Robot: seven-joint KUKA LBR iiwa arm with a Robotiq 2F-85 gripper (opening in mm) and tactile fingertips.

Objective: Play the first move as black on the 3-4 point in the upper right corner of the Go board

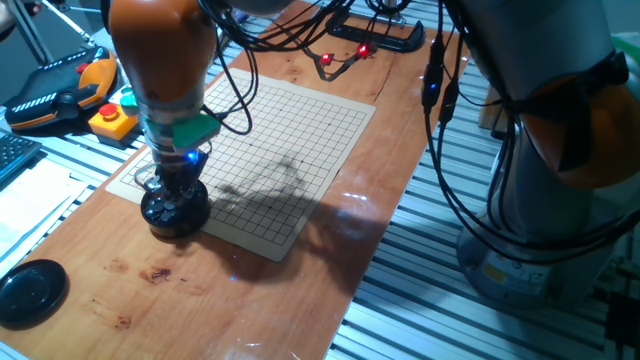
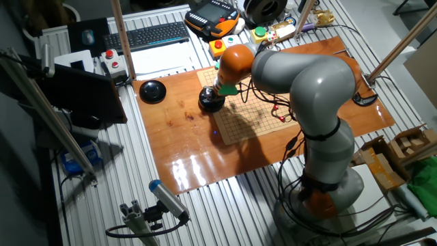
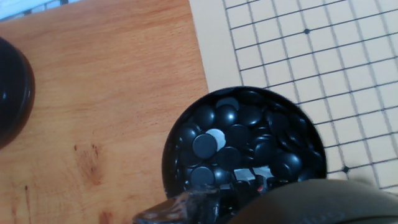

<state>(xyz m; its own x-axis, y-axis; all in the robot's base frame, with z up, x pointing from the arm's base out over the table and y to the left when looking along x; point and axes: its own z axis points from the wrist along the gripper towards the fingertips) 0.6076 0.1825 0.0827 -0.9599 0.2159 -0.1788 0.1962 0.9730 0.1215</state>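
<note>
The table (image 1: 300,290) is a long slab of glossy reddish-brown wood, set on a bench of ribbed aluminium rails, and the ceiling lights glare off its near end. Around it the room is a cluttered lab: a dark computer keyboard (image 2: 147,35) at the far side, an orange-and-black teach pendant (image 1: 60,90), a yellow box with a red emergency button (image 1: 112,120) and black cables trailing down from the arm. One pale cream Go board with thin dark grid lines (image 1: 300,150) lies on the wood, and I see no stone on it anywhere. One wide round black bowl (image 3: 244,146) stands near the middle of one side of the board, overlapping its edge, heaped with many small glossy black stones (image 3: 205,144), too many and too piled to count. One flat round black lid (image 1: 30,292) lies well apart from the bowl on bare wood. The single orange-and-grey arm (image 2: 300,82) reaches across and holds its two-finger gripper (image 1: 176,195) right down at the bowl; the fingers are lost against the black stones, so I cannot tell whether they are parted or clenched on one. The upper right 3-4 crossing cannot be picked out with certainty from where I stand.
</note>
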